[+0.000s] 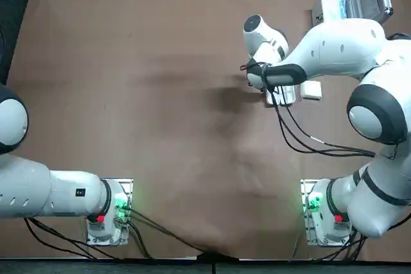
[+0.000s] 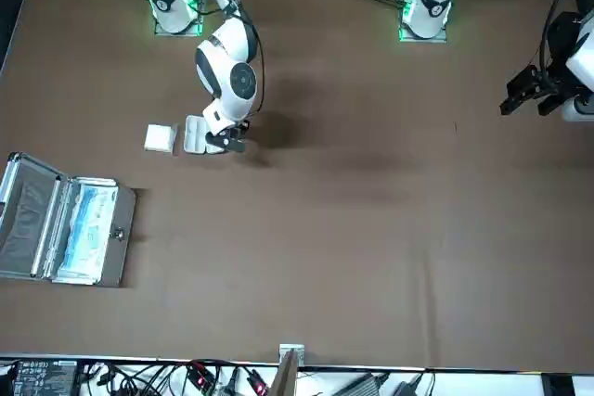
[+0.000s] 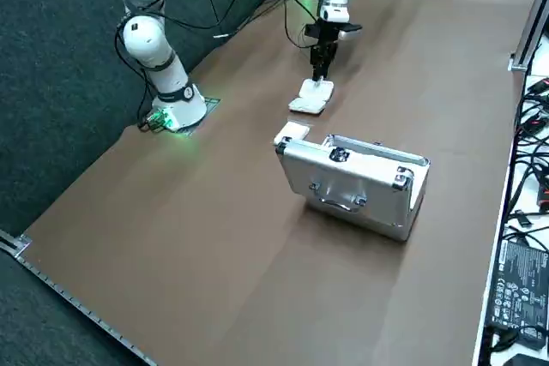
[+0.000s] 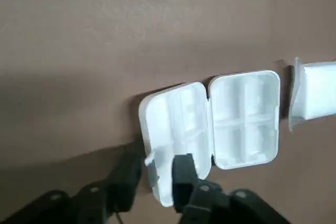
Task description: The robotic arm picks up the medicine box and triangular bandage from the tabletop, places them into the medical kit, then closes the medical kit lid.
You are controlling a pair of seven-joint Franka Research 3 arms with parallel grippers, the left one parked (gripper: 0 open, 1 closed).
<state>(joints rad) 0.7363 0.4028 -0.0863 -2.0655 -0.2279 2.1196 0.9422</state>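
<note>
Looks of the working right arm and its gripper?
Right arm: glossy white rounded segments, dark grey round joint caps, dark bands, black cables running alongside, one with a short white section; red and green marks at the base. Right gripper: black, two blunt blocky fingers, round screw heads behind them.

Medicine box (image 1: pixel 288 95) partly hidden under the arm (image 1: pixel 321 52), bandage (image 4: pixel 320 89) cut off in wrist view

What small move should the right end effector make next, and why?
Probably lower slightly before closing fully: the right end effector is half open and already closing, its fingers seemingly straddling one outer edge of the opened medicine box, though its height above the table is unclear.
</note>
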